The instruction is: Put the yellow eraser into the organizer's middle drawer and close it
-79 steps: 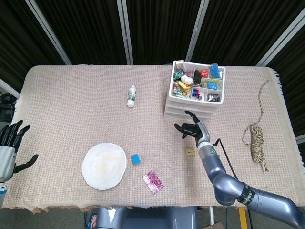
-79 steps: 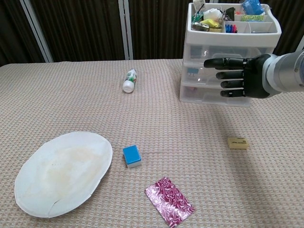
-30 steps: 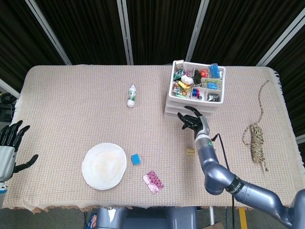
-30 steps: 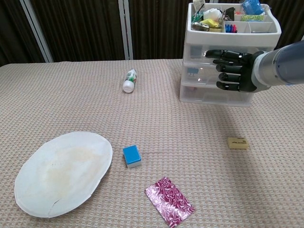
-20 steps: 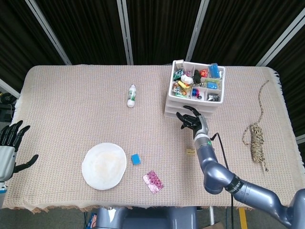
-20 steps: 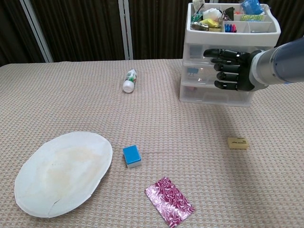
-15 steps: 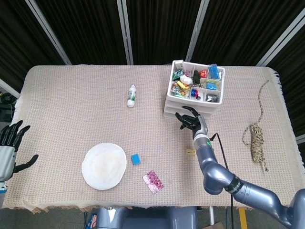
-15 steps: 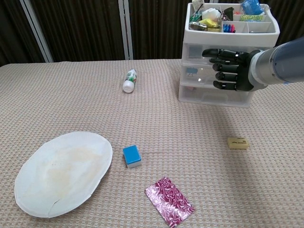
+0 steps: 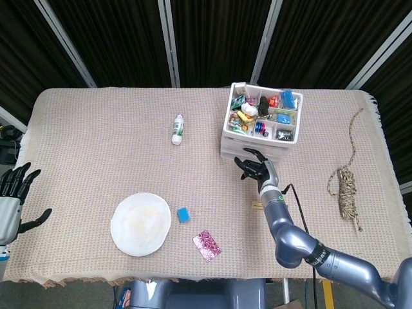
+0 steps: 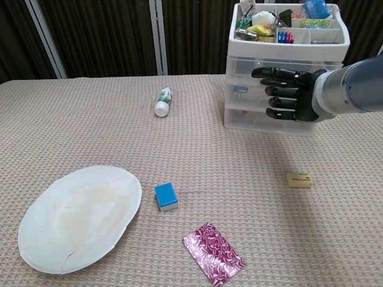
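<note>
Fingers (image 10: 276, 88) of the right hand (image 10: 286, 94) reach sideways across the front of the organizer (image 10: 286, 64), spread slightly and loosely curled, at the level of its middle drawer (image 10: 242, 91). Whether they touch the drawer front cannot be told, and nothing is seen held in them. From the head view the same right hand (image 9: 257, 168) sits just before the organizer (image 9: 259, 122), whose drawers all look pushed in. The yellow eraser (image 10: 299, 180) lies flat on the tablecloth (image 10: 90, 125), below and slightly right of the right hand in the chest view, apart from it; in the head view the yellow eraser (image 9: 257, 205) shows just beside the forearm, nearer the robot than the hand.

Only the head view shows the left hand (image 9: 14, 193), at the far left over the table's edge, fingers apart and holding nothing. That view alone also shows the coil of twine (image 9: 346, 193) near the right edge, well apart from the organizer, and the open top tray with its mixed small items. The chest view gives the stacked clear drawer fronts. Both views show the white bottle (image 10: 162, 101) lying on its side, the white paper plate (image 10: 78, 215), the blue block (image 10: 166, 197) beside it and the magenta patterned packet (image 10: 213, 253).
</note>
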Robot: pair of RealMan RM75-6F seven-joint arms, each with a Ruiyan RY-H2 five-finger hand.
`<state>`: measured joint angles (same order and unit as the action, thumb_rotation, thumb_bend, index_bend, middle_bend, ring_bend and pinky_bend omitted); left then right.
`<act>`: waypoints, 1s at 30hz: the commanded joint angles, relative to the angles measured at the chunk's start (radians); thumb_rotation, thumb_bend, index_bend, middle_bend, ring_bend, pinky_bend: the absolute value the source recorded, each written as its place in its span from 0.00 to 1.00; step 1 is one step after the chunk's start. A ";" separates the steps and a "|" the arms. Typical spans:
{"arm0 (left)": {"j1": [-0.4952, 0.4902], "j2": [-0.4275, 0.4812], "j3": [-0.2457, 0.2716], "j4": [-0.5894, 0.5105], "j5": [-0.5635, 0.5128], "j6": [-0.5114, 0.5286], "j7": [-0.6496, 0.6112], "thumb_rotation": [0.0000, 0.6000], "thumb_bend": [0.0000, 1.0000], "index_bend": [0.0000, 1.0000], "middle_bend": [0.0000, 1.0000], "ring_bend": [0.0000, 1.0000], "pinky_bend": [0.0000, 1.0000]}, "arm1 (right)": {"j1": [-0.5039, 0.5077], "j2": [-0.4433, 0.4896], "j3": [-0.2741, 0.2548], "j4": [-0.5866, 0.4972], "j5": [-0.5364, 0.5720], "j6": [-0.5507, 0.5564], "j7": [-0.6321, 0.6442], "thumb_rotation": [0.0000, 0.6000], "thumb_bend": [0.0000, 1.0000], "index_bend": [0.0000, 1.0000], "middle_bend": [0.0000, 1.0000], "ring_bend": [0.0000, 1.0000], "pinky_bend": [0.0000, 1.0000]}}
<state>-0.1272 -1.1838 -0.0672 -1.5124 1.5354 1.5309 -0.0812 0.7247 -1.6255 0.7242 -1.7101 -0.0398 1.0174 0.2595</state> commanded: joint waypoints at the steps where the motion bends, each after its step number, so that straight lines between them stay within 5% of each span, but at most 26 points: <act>1: 0.000 0.000 0.000 0.000 0.000 0.000 0.000 1.00 0.25 0.11 0.00 0.00 0.00 | -0.018 0.006 -0.008 -0.032 -0.019 0.001 0.007 1.00 0.16 0.33 0.80 0.79 0.68; 17: -0.001 0.001 0.000 -0.002 0.000 -0.001 0.003 1.00 0.25 0.11 0.00 0.00 0.00 | -0.080 0.023 -0.041 -0.121 -0.091 0.024 0.034 1.00 0.16 0.32 0.79 0.78 0.68; 30: -0.002 0.000 0.000 -0.002 0.001 -0.001 0.003 1.00 0.25 0.11 0.00 0.00 0.00 | -0.117 0.032 -0.090 -0.187 -0.148 0.055 0.028 1.00 0.16 0.13 0.75 0.74 0.67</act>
<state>-0.1287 -1.1837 -0.0672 -1.5144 1.5365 1.5298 -0.0784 0.6109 -1.5942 0.6379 -1.8940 -0.1853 1.0725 0.2861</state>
